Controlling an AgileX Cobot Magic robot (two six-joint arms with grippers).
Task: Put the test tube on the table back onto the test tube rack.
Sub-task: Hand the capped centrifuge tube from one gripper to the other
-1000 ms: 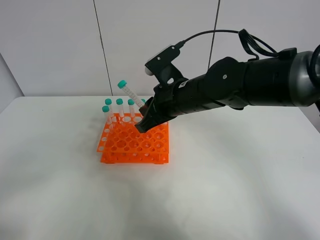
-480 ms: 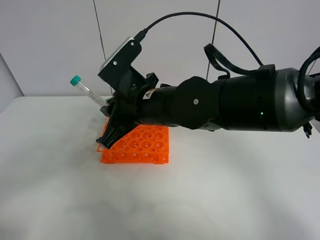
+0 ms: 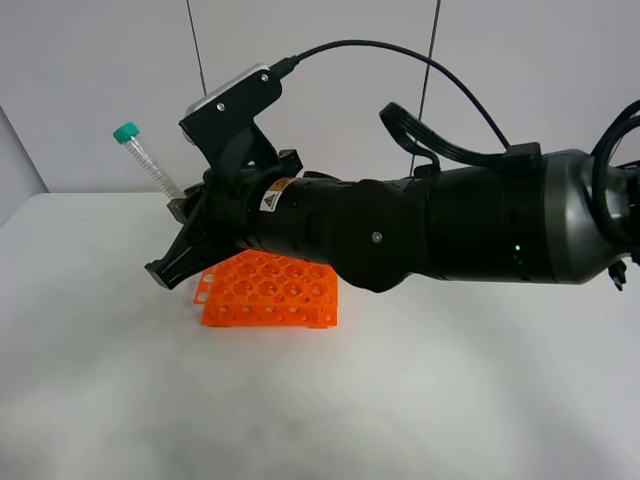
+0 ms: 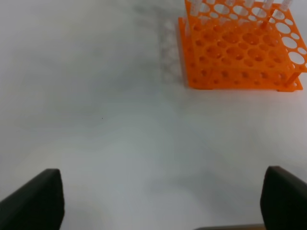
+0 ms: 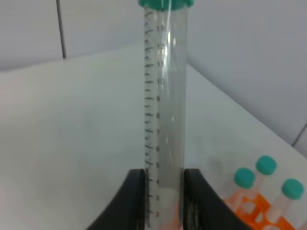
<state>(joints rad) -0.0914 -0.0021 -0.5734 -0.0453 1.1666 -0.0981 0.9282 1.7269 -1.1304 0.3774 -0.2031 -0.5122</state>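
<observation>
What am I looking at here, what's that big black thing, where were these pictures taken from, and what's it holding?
It is a robot with two arms, each ending in a two-fingered gripper. One picture comes from a camera mounted high, looking down on the white table. The other two come from cameras on the arms' wrists. On the table stands an orange test tube rack with a few green-capped tubes in it. The big black arm is the right one. The right gripper is shut on a clear test tube, held in the air, cap up. The left gripper is open and empty, above bare table.
</observation>
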